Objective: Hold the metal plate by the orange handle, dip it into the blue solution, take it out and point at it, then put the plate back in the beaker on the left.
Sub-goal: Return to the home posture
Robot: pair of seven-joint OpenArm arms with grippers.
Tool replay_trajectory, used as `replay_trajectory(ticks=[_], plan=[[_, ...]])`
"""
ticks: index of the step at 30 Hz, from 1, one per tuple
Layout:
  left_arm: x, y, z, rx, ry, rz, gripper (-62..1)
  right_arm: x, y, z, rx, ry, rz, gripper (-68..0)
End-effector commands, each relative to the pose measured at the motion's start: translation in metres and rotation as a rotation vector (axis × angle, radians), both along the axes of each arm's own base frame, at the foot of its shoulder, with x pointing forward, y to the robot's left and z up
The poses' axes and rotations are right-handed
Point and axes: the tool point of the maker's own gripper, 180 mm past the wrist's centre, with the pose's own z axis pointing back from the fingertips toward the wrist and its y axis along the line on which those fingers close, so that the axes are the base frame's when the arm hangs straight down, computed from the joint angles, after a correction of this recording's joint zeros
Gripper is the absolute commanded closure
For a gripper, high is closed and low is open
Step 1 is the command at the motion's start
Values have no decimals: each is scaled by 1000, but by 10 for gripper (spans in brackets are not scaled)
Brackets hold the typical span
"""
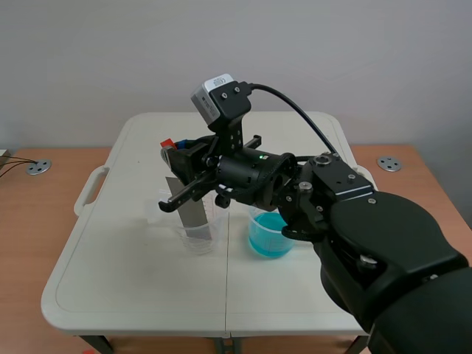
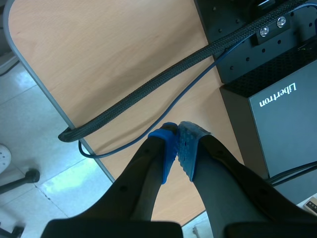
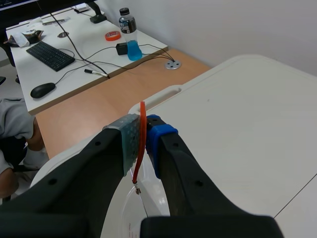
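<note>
The right arm reaches across the white table (image 1: 133, 287) to the clear left beaker (image 1: 198, 237). The right gripper (image 1: 174, 150) is shut on the thin orange handle (image 1: 168, 142), which stands upright above that beaker. Below it the grey metal plate (image 1: 193, 215) hangs inside the beaker. In the right wrist view the orange handle (image 3: 142, 113) is pressed between the two pads of the right gripper (image 3: 142, 130), with the beaker rim (image 3: 130, 204) under it. The beaker of blue solution (image 1: 268, 236) stands to the right, partly behind the arm. The left gripper (image 2: 177, 131) is shut on nothing, off the table over a wooden desk (image 2: 114, 54).
The left arm does not show in the scene view. Near the left gripper run a braided cable (image 2: 163, 82) and a black box (image 2: 282, 124). Beyond the white table (image 3: 237, 114) a desk holds a keyboard (image 3: 51, 55), a mouse (image 3: 41, 89) and a bottle (image 3: 129, 35). A person's sleeve (image 3: 15, 124) shows beside it.
</note>
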Motion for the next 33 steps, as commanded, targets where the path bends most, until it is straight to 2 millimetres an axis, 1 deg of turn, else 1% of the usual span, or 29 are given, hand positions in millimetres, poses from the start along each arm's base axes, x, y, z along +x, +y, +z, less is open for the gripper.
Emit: replay_trajectory(ticks=[1, 4, 6, 7, 8, 9, 10, 14, 15, 17, 21, 23, 25, 26, 28, 30, 33], plan=[[-2, -2, 2, -10, 1, 3, -19, 10, -2, 17, 30, -45, -13, -11], [-2, -2, 2, -10, 1, 2, -19, 13, -4, 20, 31, -56, -21, -17], [-2, -2, 2, -10, 2, 2, -29, 15, -6, 21, 26, -64, -22, -55], [-2, -2, 2, -10, 2, 2, -54, 16, -7, 22, 22, -68, -23, -75], [-2, -2, 2, -10, 2, 2, -93, 19, -9, 23, 17, -75, -31, -90], [-2, -2, 2, -10, 2, 2, -144, 21, -11, 24, 12, -80, -40, -101], [-2, -2, 2, -10, 2, 2, -213, 24, -13, 25, 7, -86, -47, -109], [-2, -2, 2, -10, 1, 3, -572, 33, -24, 28, -7, -104, -80, -117], [-2, -3, 2, -13, 0, 10, -623, 36, -27, 29, -9, -106, -90, -117], [-1, -4, 2, -15, -3, 14, -623, 40, -32, 30, -13, -113, -105, -125], [-2, -8, 1, -22, -3, 24, -623, 46, -40, 34, -8, -118, -129, -217], [-2, -8, 1, -21, -3, 24, -623, 48, -43, 35, -3, -121, -139, -292], [-1, -7, 1, -18, -5, 25, -623, 49, -45, 35, -1, -121, -146, -406], [-1, -7, 1, -18, -5, 25, -623, 49, -45, 35, 0, -121, -146, -452], [-1, -7, 1, -18, -5, 25, -623, 48, -45, 33, -6, -115, -146, -510], [-1, -7, 1, -18, -5, 25, -623, 49, -46, 33, -7, -114, -153, -551], [-1, -7, 1, -21, -10, 27, -623, 55, -53, 33, -16, -120, -200, -639]])
